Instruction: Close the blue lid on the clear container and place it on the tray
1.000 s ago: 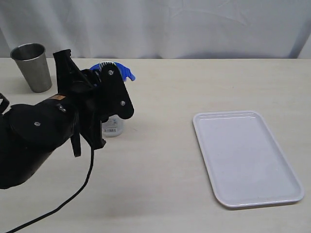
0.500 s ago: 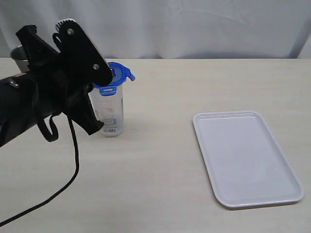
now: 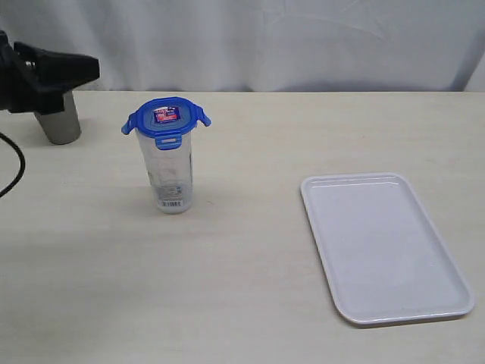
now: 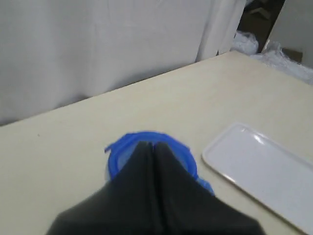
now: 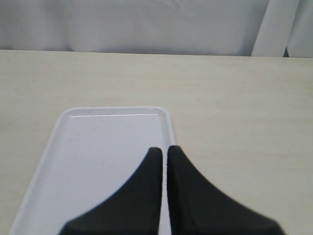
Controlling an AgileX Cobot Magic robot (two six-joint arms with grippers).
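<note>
The clear container (image 3: 173, 178) stands upright on the table, left of centre, with the blue lid (image 3: 165, 117) sitting on its top. The lid's side flaps stick outward. My left gripper (image 3: 92, 68) is at the far left edge, raised and apart from the container, its jaws shut on nothing. In the left wrist view the shut left gripper (image 4: 153, 145) covers part of the blue lid (image 4: 121, 149). The white tray (image 3: 385, 244) lies flat at the right. My right gripper (image 5: 164, 149) is shut and empty, short of the tray (image 5: 98, 139); the exterior view does not show it.
A steel cup (image 3: 61, 127) stands at the back left, partly behind my left gripper. A white curtain (image 3: 265, 38) closes off the far side of the table. Bare tabletop (image 3: 250, 227) lies between container and tray.
My left arm has pulled back to the left and away from the container, and its jaws have shut. The lid stays on the container. The tray has not moved.
</note>
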